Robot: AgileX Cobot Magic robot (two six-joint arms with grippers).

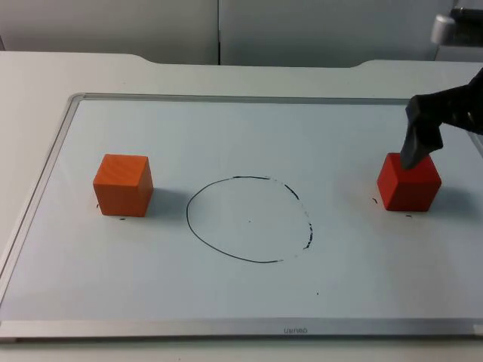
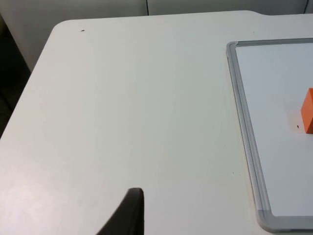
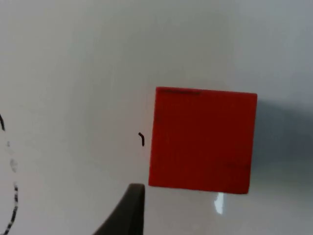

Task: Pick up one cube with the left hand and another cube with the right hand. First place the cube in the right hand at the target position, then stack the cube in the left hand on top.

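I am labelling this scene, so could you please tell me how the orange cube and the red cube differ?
The orange cube is lighter in colour; the red cube is a deeper red. The orange cube sits left of the drawn circle with nothing near it, while the red cube sits right of it with the right end effector directly over it. Both rest flat on the whiteboard, outside the circle, and look alike in size.

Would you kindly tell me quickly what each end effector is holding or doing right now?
Left end effector: over the bare table beside the whiteboard, holding nothing.
Right end effector: above the red cube, open or shut cannot be told.
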